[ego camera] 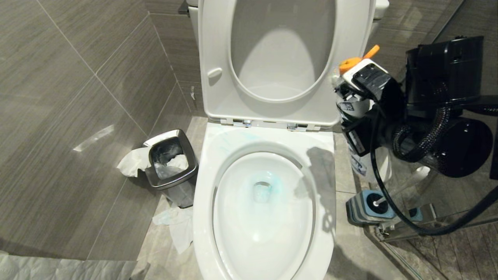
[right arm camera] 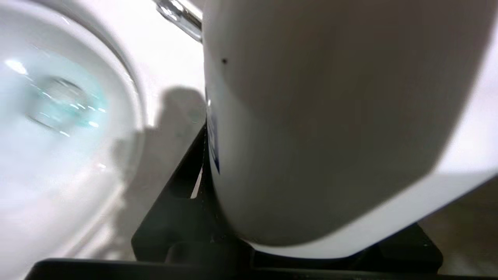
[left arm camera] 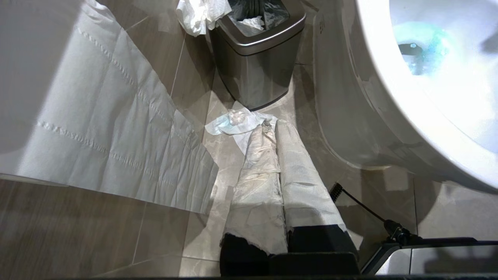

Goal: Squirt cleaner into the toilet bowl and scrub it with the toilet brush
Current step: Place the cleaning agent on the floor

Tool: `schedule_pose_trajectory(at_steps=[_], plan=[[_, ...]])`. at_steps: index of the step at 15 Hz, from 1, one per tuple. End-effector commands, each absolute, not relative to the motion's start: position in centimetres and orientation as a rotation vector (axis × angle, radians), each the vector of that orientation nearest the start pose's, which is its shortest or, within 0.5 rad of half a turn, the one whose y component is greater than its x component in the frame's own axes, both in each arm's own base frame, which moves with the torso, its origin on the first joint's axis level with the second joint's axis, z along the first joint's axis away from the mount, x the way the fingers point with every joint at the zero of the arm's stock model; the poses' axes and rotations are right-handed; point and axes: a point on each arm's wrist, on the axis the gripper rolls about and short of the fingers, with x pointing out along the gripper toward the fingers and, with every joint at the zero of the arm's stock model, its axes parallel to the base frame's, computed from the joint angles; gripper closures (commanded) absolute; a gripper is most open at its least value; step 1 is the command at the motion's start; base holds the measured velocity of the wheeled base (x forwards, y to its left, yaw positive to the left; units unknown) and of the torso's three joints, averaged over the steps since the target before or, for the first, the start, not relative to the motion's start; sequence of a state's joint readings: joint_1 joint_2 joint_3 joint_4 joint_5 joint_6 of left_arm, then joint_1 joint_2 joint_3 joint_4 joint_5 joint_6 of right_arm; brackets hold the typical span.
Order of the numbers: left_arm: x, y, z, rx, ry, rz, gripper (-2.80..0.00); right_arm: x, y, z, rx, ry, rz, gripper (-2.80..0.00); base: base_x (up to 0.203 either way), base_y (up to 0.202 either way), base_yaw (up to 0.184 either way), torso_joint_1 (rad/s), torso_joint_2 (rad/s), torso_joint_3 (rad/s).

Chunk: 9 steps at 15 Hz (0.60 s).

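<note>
A: How far along is this looking?

B: The squirting part seems done. Pale teal cleaner (ego camera: 272, 186) is tinting the water at the centre of the head view, and thin streaks are showing on the flat ceramic just below the hinges. The toilet bowl (ego camera: 206, 217) is filling the lower middle of the frame, with seat and lid standing up behind it.

A: And the bottle?

B: The right gripper (ego camera: 360, 112) is sitting at the right of the head view, beside the bowl's rim, clamped around a white bottle (right arm camera: 330, 128) with an orange cap. In the right wrist view the bottle's body is filling most of the frame between the black fingers (right arm camera: 183, 182).

A: So the scrubbing is not yet begun?

B: That is my reading. The toilet brush (ego camera: 404, 186) is standing in its grey and blue holder (ego camera: 367, 212) at the lower right of the head view, untouched. I judge 2 steps are left: parking the bottle, then taking the brush to the bowl.

A: The other arm?

B: The left gripper (left arm camera: 280, 217) is idling at the bottom centre of its wrist view, its paper-wrapped fingers pressed together on nothing, pointing at the floor near the steel waste bin (left arm camera: 256, 58).
</note>
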<state>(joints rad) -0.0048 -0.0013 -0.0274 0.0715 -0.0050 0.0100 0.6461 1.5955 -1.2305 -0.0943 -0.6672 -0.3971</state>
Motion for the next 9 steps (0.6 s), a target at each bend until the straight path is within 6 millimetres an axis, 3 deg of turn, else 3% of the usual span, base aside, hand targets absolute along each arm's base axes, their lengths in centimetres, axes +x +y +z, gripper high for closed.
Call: schedule_pose_trajectory(at_steps=[1, 9], plan=[[-2.5, 0.0, 7.6, 0.012, 0.044, -0.009, 0.00, 23.7, 15.0, 28.9, -0.456, 0.203, 0.021, 0.00, 0.000, 0.000, 0.000, 0.000, 0.00, 0.000], [-2.5, 0.0, 7.6, 0.014, 0.045, -0.010, 0.00, 24.6, 6.1, 26.1, -0.233, 0.254, 0.047, 0.00, 0.000, 0.000, 0.000, 0.000, 0.00, 0.000]])
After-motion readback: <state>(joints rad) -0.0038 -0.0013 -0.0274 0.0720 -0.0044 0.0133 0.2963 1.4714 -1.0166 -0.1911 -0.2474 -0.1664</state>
